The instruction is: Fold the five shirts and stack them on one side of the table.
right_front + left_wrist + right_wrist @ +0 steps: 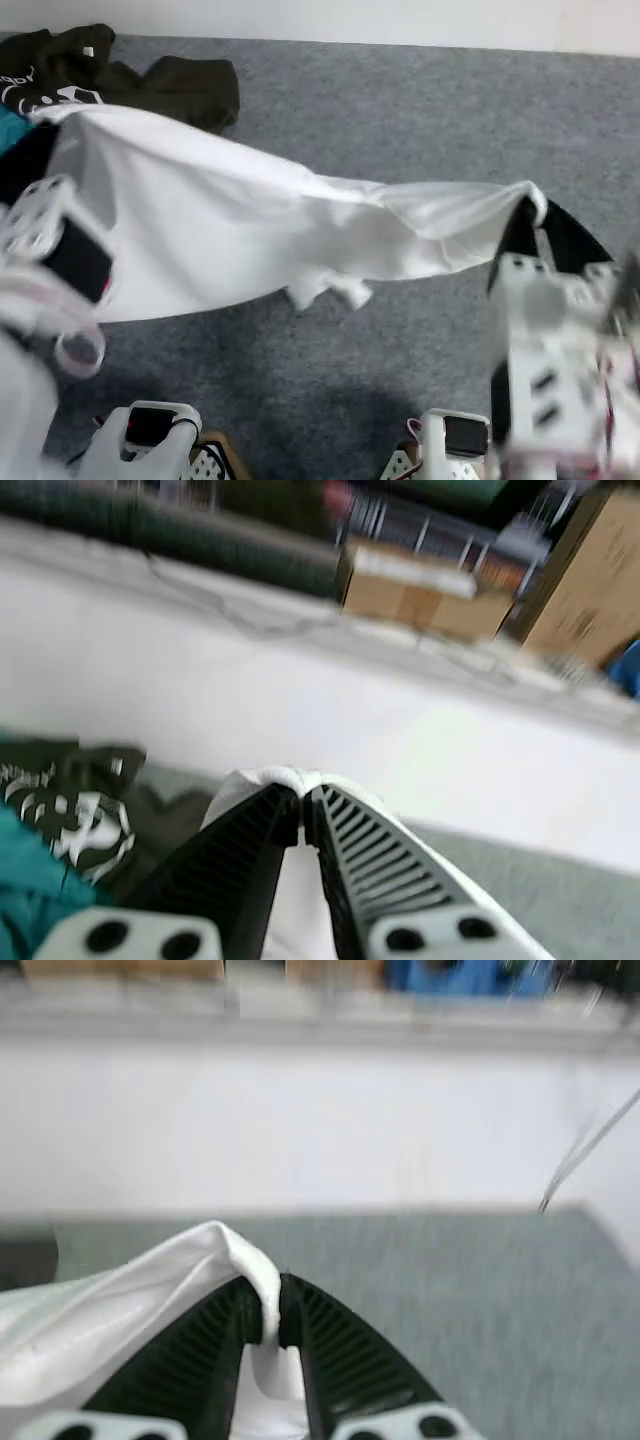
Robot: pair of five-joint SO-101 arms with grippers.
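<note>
Between the two grippers, a white shirt (250, 230) is held stretched out above the table (420, 120). The left gripper (302, 802) is closed on one end of the white shirt. In the left wrist view its black ribbed fingers (240, 860) are pressed together at the tips, with a fold of white cloth pinched between them and lying over them. The right gripper (265, 1310) is likewise clamped on the opposite end of the garment. A bunched white fold is caught between its fingers and rises just above the tips.

In the high view the cloth runs from the left gripper across to the right gripper (533, 212). It narrows toward the latter, where it is gathered into a tight corner. Roughly midway between the grippers, a short flap (330, 288) hangs below the lower edge of the white shirt. Whether any part of the garment touches the table cannot be told.

Beyond the left gripper, near the far edge of the table, a dark shirt (170, 85) with white print is noted, lying crumpled. Just beside it, closer to the left gripper, part of a teal shirt (8, 130) is seen. Both lie well apart from the right gripper. Beyond the right gripper, the grey table is met by a white wall (300, 1130).
</note>
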